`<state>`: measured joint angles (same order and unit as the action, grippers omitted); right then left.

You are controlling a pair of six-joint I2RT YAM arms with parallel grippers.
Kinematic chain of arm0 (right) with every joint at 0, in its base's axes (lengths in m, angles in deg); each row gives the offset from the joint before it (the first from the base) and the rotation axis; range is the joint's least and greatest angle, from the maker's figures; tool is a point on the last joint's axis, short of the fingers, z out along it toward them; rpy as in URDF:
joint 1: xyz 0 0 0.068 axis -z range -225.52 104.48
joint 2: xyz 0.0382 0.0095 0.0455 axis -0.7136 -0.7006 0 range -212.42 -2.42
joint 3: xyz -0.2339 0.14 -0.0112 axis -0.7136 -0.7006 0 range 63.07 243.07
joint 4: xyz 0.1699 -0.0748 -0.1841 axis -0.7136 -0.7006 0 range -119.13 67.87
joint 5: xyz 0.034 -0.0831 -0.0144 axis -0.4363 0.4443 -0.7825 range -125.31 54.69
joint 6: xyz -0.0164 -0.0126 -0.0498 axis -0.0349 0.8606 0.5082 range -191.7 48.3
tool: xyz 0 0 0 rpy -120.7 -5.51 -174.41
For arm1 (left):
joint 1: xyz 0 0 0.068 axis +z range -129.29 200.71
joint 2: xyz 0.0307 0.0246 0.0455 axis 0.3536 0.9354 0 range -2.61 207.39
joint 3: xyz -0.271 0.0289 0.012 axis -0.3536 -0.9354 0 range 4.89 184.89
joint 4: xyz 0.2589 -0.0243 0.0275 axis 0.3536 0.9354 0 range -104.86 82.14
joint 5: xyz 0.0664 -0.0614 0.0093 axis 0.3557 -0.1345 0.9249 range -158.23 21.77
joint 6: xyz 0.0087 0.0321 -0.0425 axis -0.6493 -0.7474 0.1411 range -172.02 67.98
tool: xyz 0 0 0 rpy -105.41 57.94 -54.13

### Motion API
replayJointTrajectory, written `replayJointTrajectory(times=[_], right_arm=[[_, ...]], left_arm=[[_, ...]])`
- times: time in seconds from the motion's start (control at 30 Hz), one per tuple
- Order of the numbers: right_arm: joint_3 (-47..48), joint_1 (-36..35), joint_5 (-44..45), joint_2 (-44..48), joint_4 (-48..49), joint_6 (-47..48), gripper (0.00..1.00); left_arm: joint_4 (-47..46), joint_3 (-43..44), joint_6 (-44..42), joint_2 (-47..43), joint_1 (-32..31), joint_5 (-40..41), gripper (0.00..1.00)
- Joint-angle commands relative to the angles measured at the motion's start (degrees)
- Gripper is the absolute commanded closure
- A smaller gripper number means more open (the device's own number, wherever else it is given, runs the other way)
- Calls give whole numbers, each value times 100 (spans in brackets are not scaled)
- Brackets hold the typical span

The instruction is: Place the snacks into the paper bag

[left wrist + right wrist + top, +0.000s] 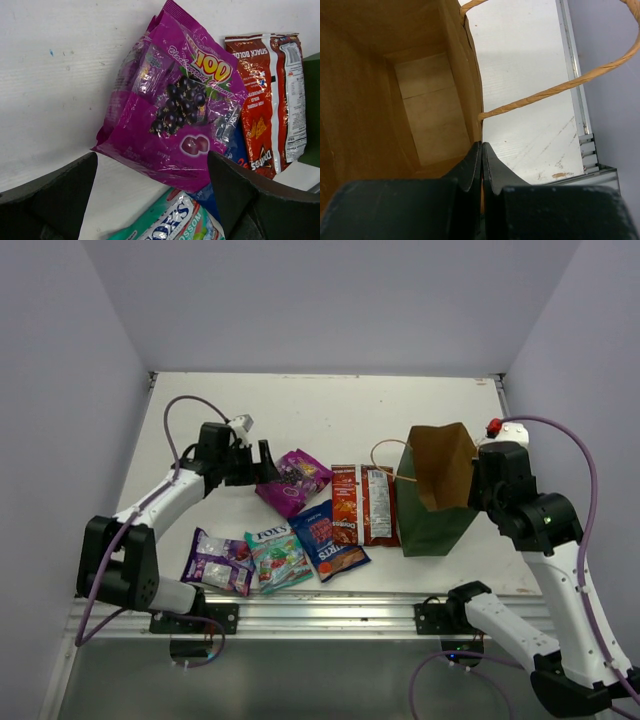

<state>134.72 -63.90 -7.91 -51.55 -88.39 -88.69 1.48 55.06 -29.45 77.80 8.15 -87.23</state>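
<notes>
Your right claw (481,160) is pinched shut on the rim of the paper bag (435,502); hold it upright and wide. Your left claw (152,165) hangs open just over the magenta pack (170,115), marked "100", which lies left of the bag on the surface (300,410). Straddle the pack squarely. Beside it are a red Doritos pack (265,100) and a teal Fox's bag (170,225).

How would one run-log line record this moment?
left end effector: open, near magenta pack | right end effector: shut on paper bag rim
</notes>
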Motion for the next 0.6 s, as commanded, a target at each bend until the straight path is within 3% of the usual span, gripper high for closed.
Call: replayJointTrajectory(times=[0.0, 0.17, 0.23, 0.37, 0.4, 0.43, 0.47, 0.57], right_arm=[[15, -9, -50, -1, 192, 47, 100], [-38, -17, -138, 26, 210, 38, 100], [-55, -9, -147, 43, 201, 38, 100], [-55, -9, -191, 61, 192, 38, 100], [-55, -9, -200, 61, 192, 30, 100], [-73, -9, -208, 69, 184, 38, 100], [-64, -9, -209, 87, 184, 47, 100], [-91, -9, -174, 114, 184, 56, 100]], left_arm=[[-728, 63, -349, 247, -89, 99, 5], [-983, 159, -542, 652, -150, 309, 7], [-957, 212, -613, 871, -177, 450, 18], [-887, 309, -762, 1118, -212, 766, 62], [-887, 318, -780, 1127, -212, 793, 83], [-869, 318, -806, 1144, -221, 802, 95], [-852, 344, -807, 1162, -230, 854, 100], [-729, 528, -710, 944, -326, 924, 100]])
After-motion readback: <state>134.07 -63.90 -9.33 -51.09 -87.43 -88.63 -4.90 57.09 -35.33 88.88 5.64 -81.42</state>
